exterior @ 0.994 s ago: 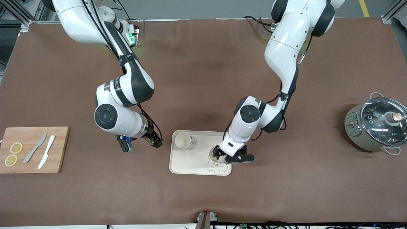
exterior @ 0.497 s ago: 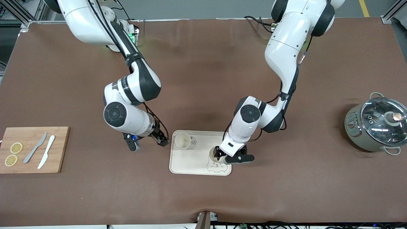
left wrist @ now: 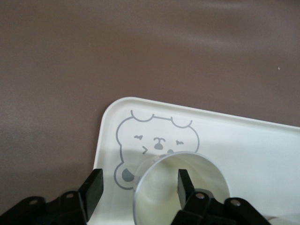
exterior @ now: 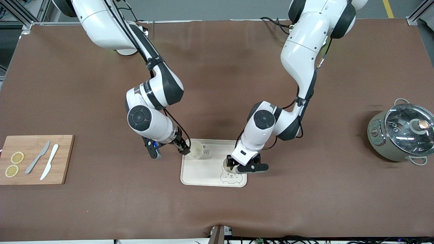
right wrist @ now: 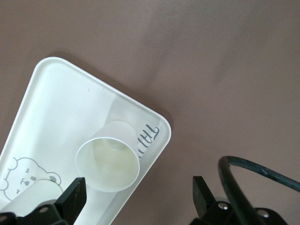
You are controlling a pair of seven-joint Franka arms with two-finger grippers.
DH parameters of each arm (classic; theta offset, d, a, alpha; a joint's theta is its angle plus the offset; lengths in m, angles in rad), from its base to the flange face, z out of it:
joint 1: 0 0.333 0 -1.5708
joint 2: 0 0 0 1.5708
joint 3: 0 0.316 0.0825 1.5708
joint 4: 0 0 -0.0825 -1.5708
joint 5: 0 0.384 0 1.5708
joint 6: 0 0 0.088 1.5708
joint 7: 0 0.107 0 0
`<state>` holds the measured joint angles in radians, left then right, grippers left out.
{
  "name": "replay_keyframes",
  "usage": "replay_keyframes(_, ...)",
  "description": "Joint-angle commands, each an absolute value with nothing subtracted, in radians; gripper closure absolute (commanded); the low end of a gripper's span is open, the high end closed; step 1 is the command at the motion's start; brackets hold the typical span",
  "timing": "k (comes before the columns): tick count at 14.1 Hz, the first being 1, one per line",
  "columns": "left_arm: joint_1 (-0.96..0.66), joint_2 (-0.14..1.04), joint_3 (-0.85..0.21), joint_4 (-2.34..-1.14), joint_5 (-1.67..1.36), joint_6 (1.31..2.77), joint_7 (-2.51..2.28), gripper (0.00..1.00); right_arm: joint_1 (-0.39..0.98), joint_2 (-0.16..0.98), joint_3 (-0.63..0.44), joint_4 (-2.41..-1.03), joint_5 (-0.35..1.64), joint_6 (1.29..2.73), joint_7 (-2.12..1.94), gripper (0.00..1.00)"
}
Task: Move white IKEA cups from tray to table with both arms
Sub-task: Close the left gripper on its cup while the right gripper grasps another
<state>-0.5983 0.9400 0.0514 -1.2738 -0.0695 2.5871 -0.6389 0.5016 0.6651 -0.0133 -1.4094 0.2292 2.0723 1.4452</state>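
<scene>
The main risk sits with the left end effector [exterior: 235,166]: one finger [left wrist: 183,183] is inside the cup [left wrist: 180,187] that stands by the bear drawing, the other outside its wall, so the grip takes only one side of the rim. If the pinch is off-centre or weak, the light tumbler could tilt, slip out on the lift, or drag the tray [exterior: 203,176] across the surface [exterior: 217,67]. From the wrist view the fingers look partly apart, with a gap between the outer one and the cup wall, so I judge it is not yet clamped.

The right end effector [exterior: 184,149] is still well above the tray's edge toward the right arm's end, fingers wide apart, beside the second cup [exterior: 195,149] (the one next to the lettering, farther from the front camera than the first). It is offset to one side, and still above the cup, so closing now would meet only air.

Both arms reach down and forward from their bases, elbows bent, wrists angled toward the tray.
</scene>
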Motion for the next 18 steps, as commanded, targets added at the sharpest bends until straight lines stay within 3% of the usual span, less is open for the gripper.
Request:
replay_keyframes(1,-0.606,0.927,0.057,-1.278,-0.077,2.585,-0.661,0.33,0.531,0.702,-0.021,-1.393,0.235,2.114,1.485,0.0)
replay_keyframes(8,-0.601,0.92,0.058,-1.278,-0.078,2.585,-0.661,0.64,0.541,0.741,-0.021,-1.394,0.233,2.166,1.491,0.0)
replay_keyframes(10,-0.598,0.917,0.058,-1.275,-0.08,2.585,-0.663,0.81,0.541,0.752,-0.021,-1.394,0.236,2.166,1.491,0.02)
replay_keyframes(11,-0.597,0.917,0.058,-1.275,-0.08,2.585,-0.663,0.84,0.543,0.755,-0.021,-1.394,0.236,2.166,1.491,0.08)
replay_keyframes(13,-0.597,0.917,0.058,-1.278,-0.08,2.585,-0.663,1.0,0.548,0.756,-0.021,-1.394,0.239,2.172,1.491,0.21)
replay_keyframes(15,-0.597,0.917,0.058,-1.275,-0.08,2.585,-0.663,1.0,0.549,0.765,-0.021,-1.394,0.241,2.186,1.491,0.38)
replay_keyframes(18,-0.597,0.917,0.058,-1.278,-0.08,2.585,-0.664,1.0,0.549,0.77,-0.021,-1.394,0.242,2.206,1.491,0.5)
